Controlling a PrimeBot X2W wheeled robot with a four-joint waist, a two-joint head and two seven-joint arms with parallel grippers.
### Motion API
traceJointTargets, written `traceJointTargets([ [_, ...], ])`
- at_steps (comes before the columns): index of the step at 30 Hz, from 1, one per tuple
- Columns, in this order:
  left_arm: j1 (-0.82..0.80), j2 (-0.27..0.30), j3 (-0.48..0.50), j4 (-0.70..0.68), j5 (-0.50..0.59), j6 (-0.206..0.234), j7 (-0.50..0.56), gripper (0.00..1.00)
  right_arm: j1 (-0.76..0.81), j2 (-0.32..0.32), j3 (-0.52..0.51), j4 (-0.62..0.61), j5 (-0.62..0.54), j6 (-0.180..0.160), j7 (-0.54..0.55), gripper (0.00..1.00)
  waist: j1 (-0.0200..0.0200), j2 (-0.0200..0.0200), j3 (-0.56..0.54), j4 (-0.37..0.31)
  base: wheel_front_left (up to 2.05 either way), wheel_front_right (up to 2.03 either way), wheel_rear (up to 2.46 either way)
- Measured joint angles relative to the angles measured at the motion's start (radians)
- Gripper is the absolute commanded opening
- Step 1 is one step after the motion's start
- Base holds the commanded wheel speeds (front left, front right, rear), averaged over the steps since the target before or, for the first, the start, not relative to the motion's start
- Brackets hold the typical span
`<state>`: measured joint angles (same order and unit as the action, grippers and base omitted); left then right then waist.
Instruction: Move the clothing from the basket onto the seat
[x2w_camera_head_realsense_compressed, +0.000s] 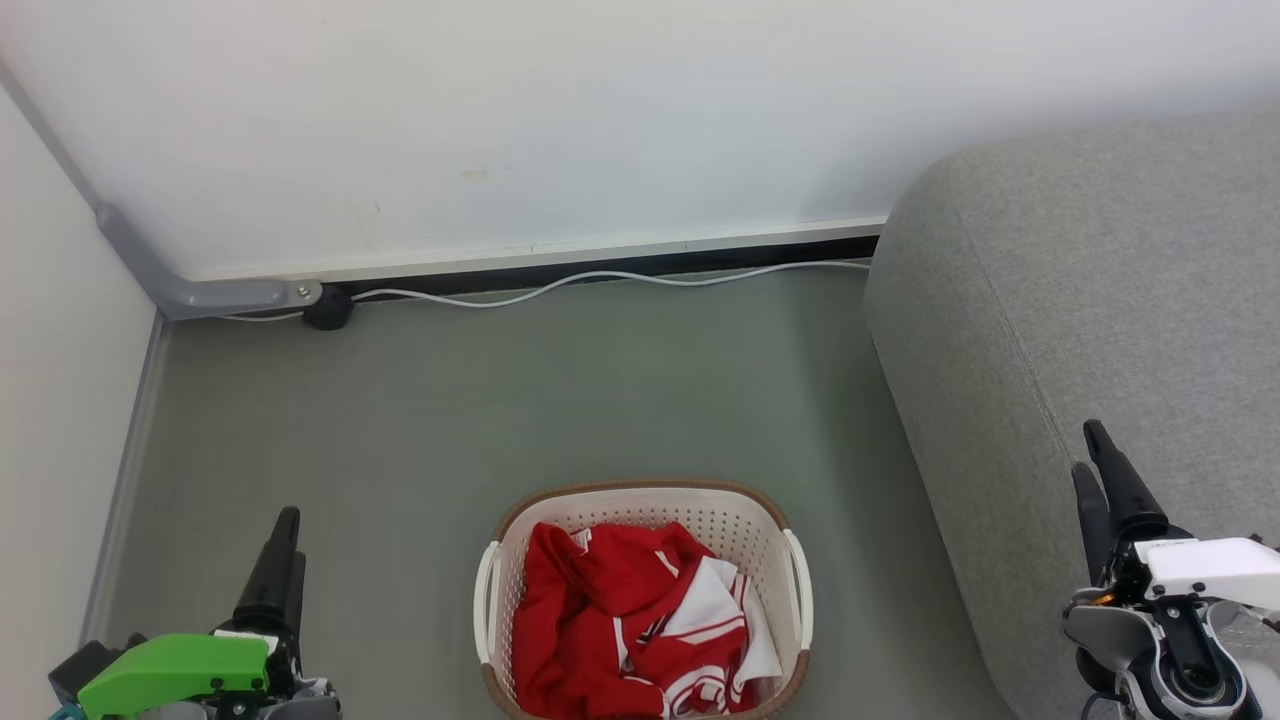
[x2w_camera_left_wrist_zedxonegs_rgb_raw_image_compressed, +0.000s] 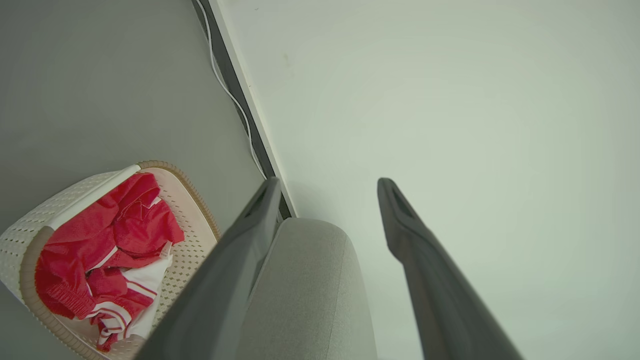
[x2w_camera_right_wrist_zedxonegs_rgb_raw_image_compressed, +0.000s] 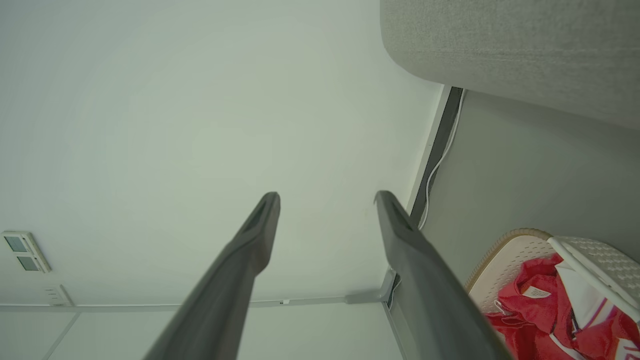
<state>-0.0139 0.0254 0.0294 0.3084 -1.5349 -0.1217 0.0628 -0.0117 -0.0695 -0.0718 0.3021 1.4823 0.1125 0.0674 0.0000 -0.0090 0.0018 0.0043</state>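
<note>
The red clothing (x2w_camera_head_realsense_compressed: 625, 625) with white panels lies crumpled in the cream perforated basket (x2w_camera_head_realsense_compressed: 790, 560) on the grey floor, low and central in the head view. The grey seat (x2w_camera_head_realsense_compressed: 1080, 300) fills the right side. My left gripper (x2w_camera_head_realsense_compressed: 285, 540) stands at the lower left, well left of the basket, open and empty. My right gripper (x2w_camera_head_realsense_compressed: 1095, 470) stands at the lower right, in front of the seat's edge, open and empty. The left wrist view shows open fingers (x2w_camera_left_wrist_zedxonegs_rgb_raw_image_compressed: 235, 265), the clothing (x2w_camera_left_wrist_zedxonegs_rgb_raw_image_compressed: 100, 240), the basket (x2w_camera_left_wrist_zedxonegs_rgb_raw_image_compressed: 192, 235) and the seat (x2w_camera_left_wrist_zedxonegs_rgb_raw_image_compressed: 305, 290). The right wrist view shows open fingers (x2w_camera_right_wrist_zedxonegs_rgb_raw_image_compressed: 420, 260), the clothing (x2w_camera_right_wrist_zedxonegs_rgb_raw_image_compressed: 535, 310) and the seat (x2w_camera_right_wrist_zedxonegs_rgb_raw_image_compressed: 525, 45).
A white wall (x2w_camera_head_realsense_compressed: 560, 120) with a dark skirting strip runs across the back. A white cable (x2w_camera_head_realsense_compressed: 600, 280) lies along its foot, ending near a black plug (x2w_camera_head_realsense_compressed: 328, 308). A grey conduit (x2w_camera_head_realsense_compressed: 180, 285) follows the left corner. Grey floor (x2w_camera_head_realsense_compressed: 500, 400) lies between basket and wall.
</note>
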Motion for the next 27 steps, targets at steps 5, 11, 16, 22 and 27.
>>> traceJointTargets([
  [5,0.000,0.015,-0.019,-0.003,0.042,0.000,-0.016,1.00,-0.001,-0.029,0.039,-0.011,-0.070,-0.020,-0.016,1.00,0.0000,0.0000,-0.001,0.001,0.00,0.00,0.00],
  [11,0.000,0.026,-0.046,-0.011,0.126,0.000,-0.038,1.00,-0.001,-0.039,0.089,-0.025,-0.189,-0.044,-0.033,1.00,0.0000,0.0000,-0.002,0.003,0.00,0.00,0.00],
  [16,0.000,0.029,-0.067,-0.014,0.179,0.012,-0.051,1.00,-0.002,-0.049,0.130,-0.029,-0.268,-0.054,-0.051,1.00,0.0001,0.0000,-0.003,0.005,0.00,0.00,0.00],
  [22,0.000,0.041,-0.084,-0.022,0.265,0.023,-0.074,1.00,-0.002,-0.054,0.169,-0.033,-0.347,-0.072,-0.074,1.00,0.0001,0.0000,-0.005,0.006,0.00,0.00,0.00],
  [27,0.000,0.043,-0.098,-0.030,0.329,0.026,-0.091,1.00,-0.002,-0.059,0.199,-0.035,-0.413,-0.088,-0.091,1.00,0.0001,0.0000,-0.006,0.007,0.00,0.00,0.00],
])
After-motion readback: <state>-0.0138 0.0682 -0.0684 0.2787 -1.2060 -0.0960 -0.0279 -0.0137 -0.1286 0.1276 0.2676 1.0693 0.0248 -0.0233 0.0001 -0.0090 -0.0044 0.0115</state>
